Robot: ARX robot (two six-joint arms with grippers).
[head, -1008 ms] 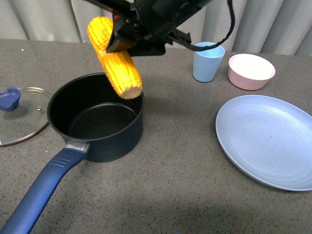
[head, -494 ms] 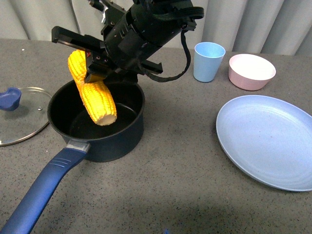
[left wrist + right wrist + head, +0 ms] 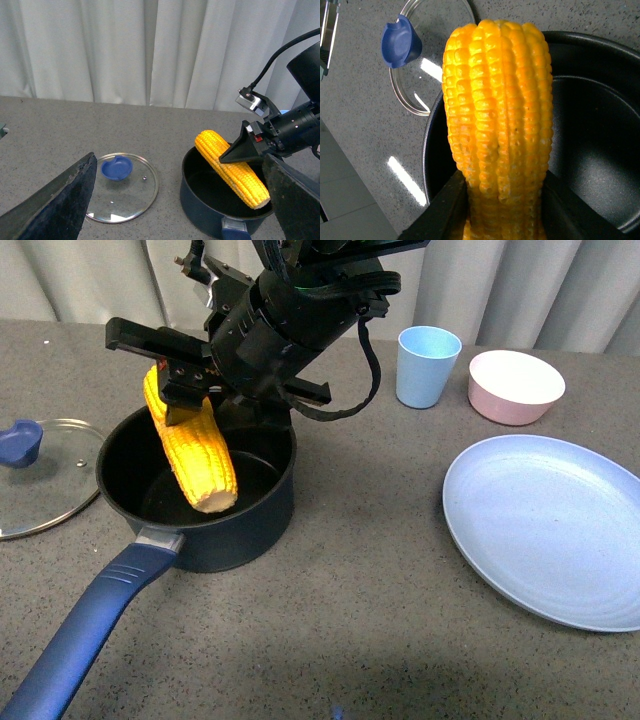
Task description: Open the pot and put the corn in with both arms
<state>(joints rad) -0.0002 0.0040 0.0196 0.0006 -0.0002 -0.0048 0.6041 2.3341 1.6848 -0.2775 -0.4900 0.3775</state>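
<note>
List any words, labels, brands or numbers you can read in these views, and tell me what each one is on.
None can be read. The pot, its glass lid, the corn, the cup, the bowl and the plate carry no visible print, and nothing readable shows on the right gripper.

Light even and bright from overhead, all three views. Soft shadows on the table [image 3: 350,610] under my arm. White glare streaks on the glass lid [image 3: 427,70] and on the table beside it in right wrist view. My left fingers [image 3: 60,200] loom blurred, out of focus. Corn [image 3: 497,110] sharp close up.
</note>
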